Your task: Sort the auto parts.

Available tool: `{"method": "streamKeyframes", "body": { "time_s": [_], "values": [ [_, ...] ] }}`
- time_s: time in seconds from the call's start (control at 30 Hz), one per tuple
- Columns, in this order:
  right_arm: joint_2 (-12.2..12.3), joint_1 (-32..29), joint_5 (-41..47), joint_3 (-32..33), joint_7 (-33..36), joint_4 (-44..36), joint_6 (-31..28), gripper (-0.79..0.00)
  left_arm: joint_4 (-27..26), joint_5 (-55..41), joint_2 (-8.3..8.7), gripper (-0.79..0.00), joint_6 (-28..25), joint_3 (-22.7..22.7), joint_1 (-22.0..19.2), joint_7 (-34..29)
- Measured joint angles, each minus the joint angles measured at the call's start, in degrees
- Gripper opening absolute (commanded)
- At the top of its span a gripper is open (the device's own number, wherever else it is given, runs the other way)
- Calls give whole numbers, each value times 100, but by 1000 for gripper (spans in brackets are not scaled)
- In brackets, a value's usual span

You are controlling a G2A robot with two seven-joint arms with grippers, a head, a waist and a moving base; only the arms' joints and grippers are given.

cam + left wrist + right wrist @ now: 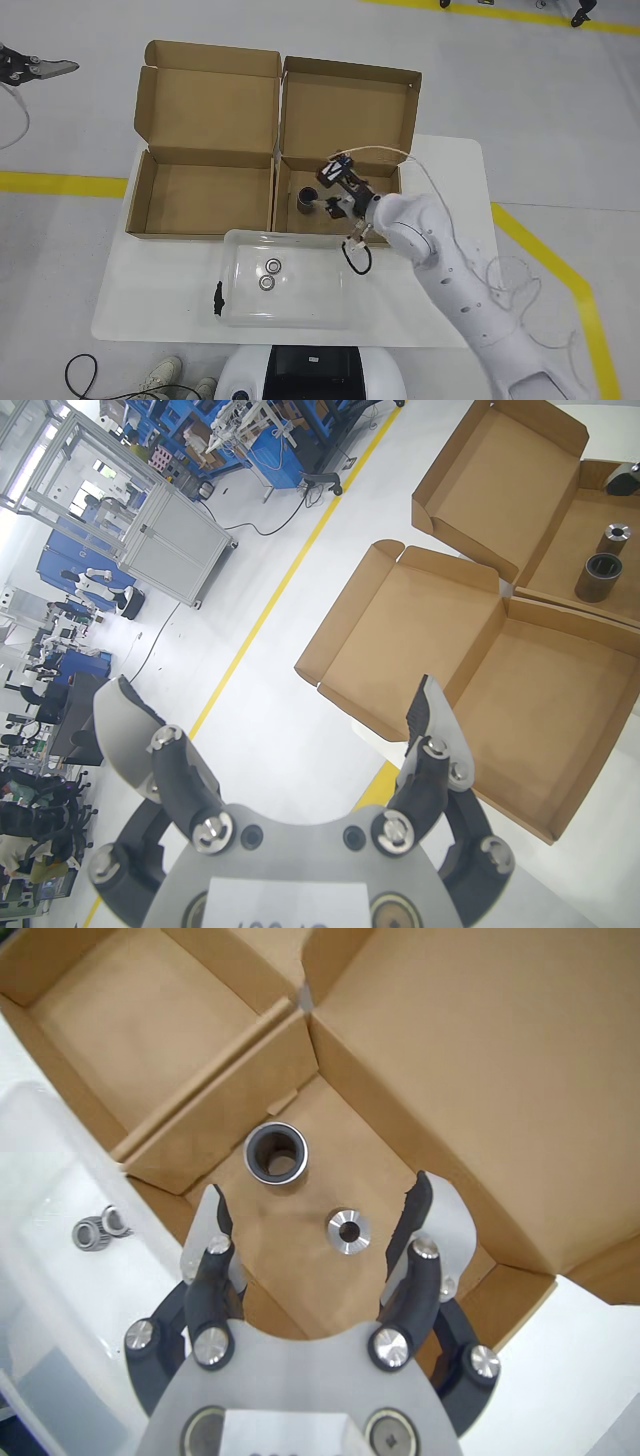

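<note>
Two open cardboard boxes stand side by side at the back of the table. The right box point(345, 215) holds a dark cylindrical sleeve point(275, 1153) and a smaller silver bushing point(349, 1231), both upright. My right gripper point(317, 1188) hangs open above this box, the bushing below and between its fingers without touching them. The left box point(200, 198) has nothing in it. Two small silver bearings point(270, 274) lie in the clear tray point(290, 236). Out past the table's far left, my left gripper point(272, 685) is open over the floor with nothing in it.
A small black part point(217, 298) lies at the tray's left edge. Both box lids point(210, 100) stand open toward the back. White table surface is free to the right of the boxes point(450, 200). Yellow floor lines run beside the table.
</note>
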Motion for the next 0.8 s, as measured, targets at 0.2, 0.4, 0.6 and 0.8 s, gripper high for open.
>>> {"method": "streamKeyframes", "body": {
  "time_s": [0.2, 0.4, 0.6, 0.8],
  "values": [
    [124, -488, 219, 312, -385, -683, -768, -191, 0, 0, 0, 0, 0, 0, 0, 0],
    [152, -664, 59, 165, -507, -962, -960, -169, 0, 0, 0, 0, 0, 0, 0, 0],
    [151, -756, -193, -94, -618, -1121, -989, -126, 0, 0, 0, 0, 0, 0, 0, 0],
    [131, -795, -256, -324, -696, -1170, -922, 0, 0, 0, 0, 0, 0, 0, 0, 0]
  ]
}}
